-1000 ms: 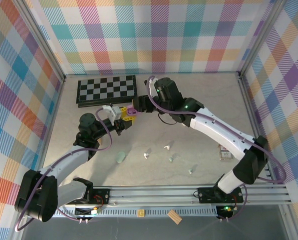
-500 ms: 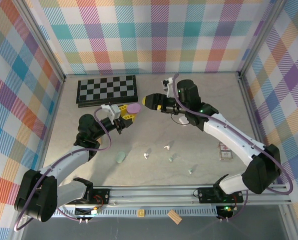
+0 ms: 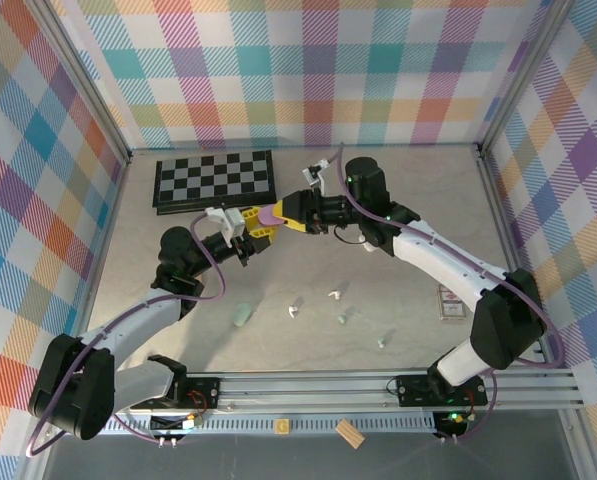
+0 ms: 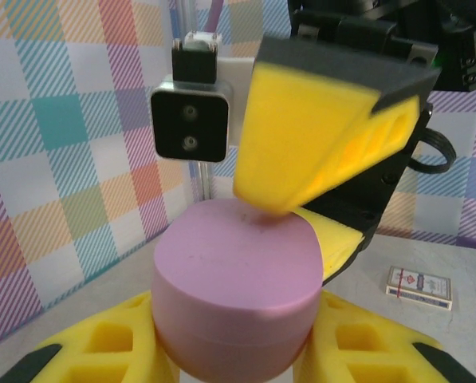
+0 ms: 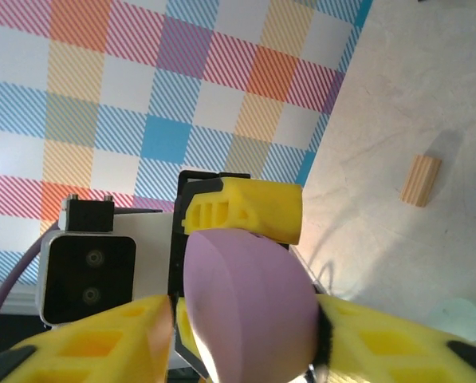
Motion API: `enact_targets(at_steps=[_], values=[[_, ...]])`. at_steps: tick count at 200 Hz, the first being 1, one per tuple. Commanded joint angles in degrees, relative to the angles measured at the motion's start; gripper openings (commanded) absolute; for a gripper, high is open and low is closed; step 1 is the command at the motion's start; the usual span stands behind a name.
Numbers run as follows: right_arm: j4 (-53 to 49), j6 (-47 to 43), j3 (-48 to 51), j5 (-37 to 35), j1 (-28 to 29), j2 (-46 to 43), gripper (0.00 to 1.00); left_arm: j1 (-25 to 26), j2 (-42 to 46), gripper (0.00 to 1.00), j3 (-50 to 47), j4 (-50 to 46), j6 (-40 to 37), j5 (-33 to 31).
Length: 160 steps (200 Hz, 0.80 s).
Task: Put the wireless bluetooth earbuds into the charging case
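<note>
A black-and-white chessboard [image 3: 214,180] lies flat on the pale table [image 3: 438,180], close to the plaid back wall [image 3: 308,70]. Well to its right and nearer the camera sits a small card box [image 3: 451,303] — nearer still, a wooden block [image 3: 349,433].

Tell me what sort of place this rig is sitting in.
Most likely a robotics lab test cell: plaid screen walls box in the table, an aluminium rail carries the arm bases, and unrelated props lie about, a chessboard and a card pack.
</note>
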<state>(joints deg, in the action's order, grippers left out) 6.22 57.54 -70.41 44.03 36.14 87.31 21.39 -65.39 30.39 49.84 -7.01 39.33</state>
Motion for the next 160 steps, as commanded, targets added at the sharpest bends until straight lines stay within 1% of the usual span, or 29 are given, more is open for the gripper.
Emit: enact_targets(at_steps=[1, 18, 28, 43, 67, 75, 85, 91, 114, 129, 142, 160], values=[[4.3, 1.9, 0.2, 2.8, 0.0, -0.1, 0.38, 0.8, 0.6, 0.32, 1.4, -0.7, -1.4, -0.7], [4.8, 2.2, 1.0, 2.4, -0.4, -0.2, 0.31, 0.8, 0.4, 0.33, 1.5, -1.4, -1.8, -0.7], [4.9, 2.0, 1.4, 1.7, -0.6, -0.3, 0.27, 0.8, 0.5, 0.35, 1.5, -1.8, -2.2, -0.8], [4.8, 1.0, 2.2, -0.4, -1.2, -0.8, 0.24, 0.8, 0.9, 0.52, 1.6, -3.6, -2.6, -1.0], [1.7, -2.1, 3.3, -5.3, -2.5, -1.3, 0.22, 0.9, 2.9, 0.84, 0.8, -8.4, -4.0, -2.7], [0.8, -3.0, 3.9, -7.2, -3.2, -1.0, 0.22, 0.8, 3.9, 0.92, 0.4, -10.8, -4.4, -4.0], [-0.9, -4.0, 4.4, -9.3, -4.4, -0.1, 0.22, 0.9, 5.2, 0.98, -0.1, -14.3, -5.3, -5.6], [-1.8, -5.0, 4.6, -10.6, -5.0, 0.6, 0.22, 0.9, 6.0, 1.0, -0.3, -16.5, -5.6, -6.8], [-6.6, -9.2, 4.0, -16.0, -7.0, 4.2, 0.22, 1.3, 9.3, 1.0, -0.8, -25.1, -6.3, -12.5], [-8.7, -11.8, 2.3, -18.9, -7.6, 7.5, 0.22, 1.9, 10.7, 1.0, -1.0, -28.2, -4.2, -17.4], [-9.9, -13.2, 0.2, -21.5, -8.0, 11.4, 0.22, 2.3, 11.5, 1.0, -0.4, -33.5, -2.8, -22.4], [-10.3, -13.6, -3.1, -22.4, -8.6, 17.6, 0.22, 3.1, 12.6, 1.0, -0.1, -40.5, -1.3, -28.3]])
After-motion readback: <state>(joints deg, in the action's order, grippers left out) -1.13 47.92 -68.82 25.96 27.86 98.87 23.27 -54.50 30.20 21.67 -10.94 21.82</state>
